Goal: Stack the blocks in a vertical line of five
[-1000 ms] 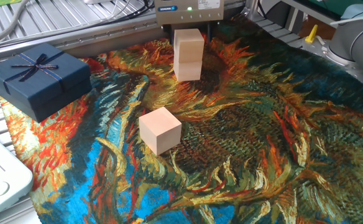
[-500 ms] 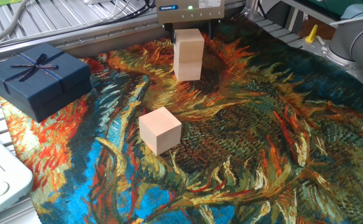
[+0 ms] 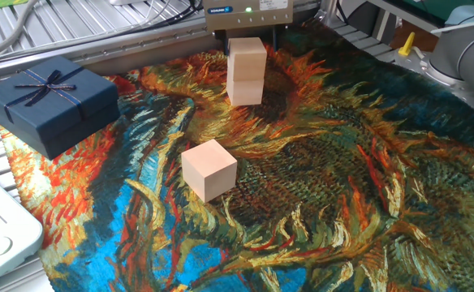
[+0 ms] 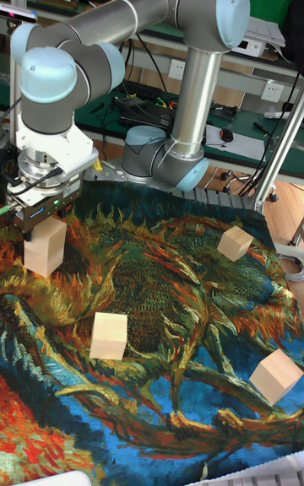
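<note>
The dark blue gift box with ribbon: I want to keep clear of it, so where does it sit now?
In the fixed view the dark blue ribboned gift box sits at the cloth's far left edge, left of the two-high stack of pale wooden cubes.

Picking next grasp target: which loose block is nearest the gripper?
The loose block mid-cloth, closest to the two-block stack under the gripper; the other two sit far right.

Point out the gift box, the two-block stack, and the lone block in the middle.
gift box (image 3: 49, 101), fixed view, lid top.
two-block stack (image 3: 246, 71), fixed view, front face.
lone block (image 3: 208, 169), fixed view, front face.
</note>
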Robot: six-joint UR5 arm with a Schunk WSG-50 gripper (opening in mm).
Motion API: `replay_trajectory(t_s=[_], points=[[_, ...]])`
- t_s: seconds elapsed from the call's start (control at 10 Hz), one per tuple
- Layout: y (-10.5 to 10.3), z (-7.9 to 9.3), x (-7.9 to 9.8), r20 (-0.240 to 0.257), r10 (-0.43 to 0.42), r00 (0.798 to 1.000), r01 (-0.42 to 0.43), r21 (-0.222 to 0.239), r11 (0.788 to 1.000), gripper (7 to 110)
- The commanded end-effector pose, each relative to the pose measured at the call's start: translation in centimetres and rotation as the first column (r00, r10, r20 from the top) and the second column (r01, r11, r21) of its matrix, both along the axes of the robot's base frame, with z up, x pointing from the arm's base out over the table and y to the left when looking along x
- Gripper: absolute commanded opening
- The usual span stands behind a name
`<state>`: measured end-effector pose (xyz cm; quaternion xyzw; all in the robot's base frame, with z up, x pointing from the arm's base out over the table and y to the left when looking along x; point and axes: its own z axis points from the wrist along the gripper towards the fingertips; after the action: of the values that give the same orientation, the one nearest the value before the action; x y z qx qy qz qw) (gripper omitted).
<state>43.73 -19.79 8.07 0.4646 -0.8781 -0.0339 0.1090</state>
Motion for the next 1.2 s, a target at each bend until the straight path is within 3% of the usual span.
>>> replay_trajectory(t_s=[0.0,1.1], points=[[0.24,0.05,0.10,0.003,-0.006,1.000,0.006,0.011,1.000,88],[0.08,0.05,0.41,0.007,0.010,1.000,-0.010,-0.007,1.000,88]])
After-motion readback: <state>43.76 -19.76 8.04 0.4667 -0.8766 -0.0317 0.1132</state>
